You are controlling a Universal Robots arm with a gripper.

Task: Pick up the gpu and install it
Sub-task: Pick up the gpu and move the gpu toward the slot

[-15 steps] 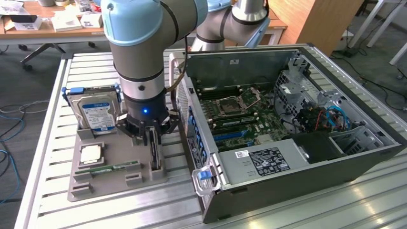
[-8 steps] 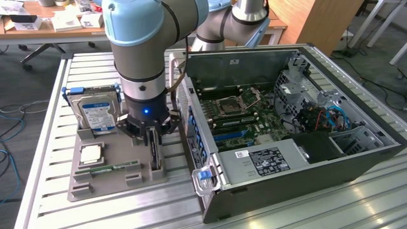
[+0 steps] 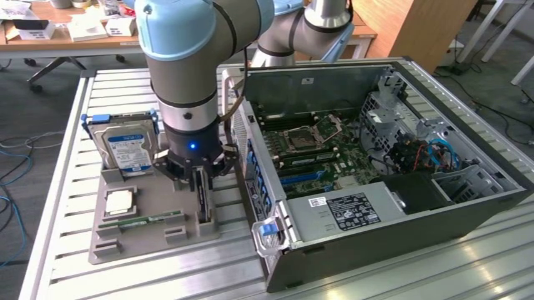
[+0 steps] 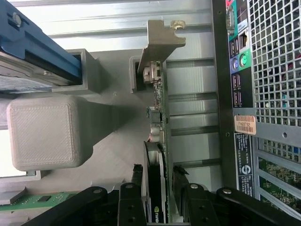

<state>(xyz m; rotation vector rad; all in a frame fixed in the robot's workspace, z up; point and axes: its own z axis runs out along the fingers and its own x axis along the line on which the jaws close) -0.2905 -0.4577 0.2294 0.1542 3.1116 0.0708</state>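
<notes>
**While the gpu (image 3: 202,201) is standing on edge in the tray (image 3: 142,240), the gripper (image 3: 195,180) is gripping it**

Fingers (image 4: 131,197) are clamped on it, one against each face. Case (image 4: 263,94) is crowding one side — tray floor is lying open on the other.

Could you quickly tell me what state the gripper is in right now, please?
Gripper: part shut, fingers either side of the gpu standing on edge in the grey tray, clamped on it.

There is one gpu (image 3: 202,201), one hard drive (image 3: 127,147), one memory stick (image 3: 147,220), one processor chip (image 3: 119,201), one grey tray (image 3: 154,244), one computer case (image 3: 379,242) and one robot arm (image 3: 187,62).
</notes>
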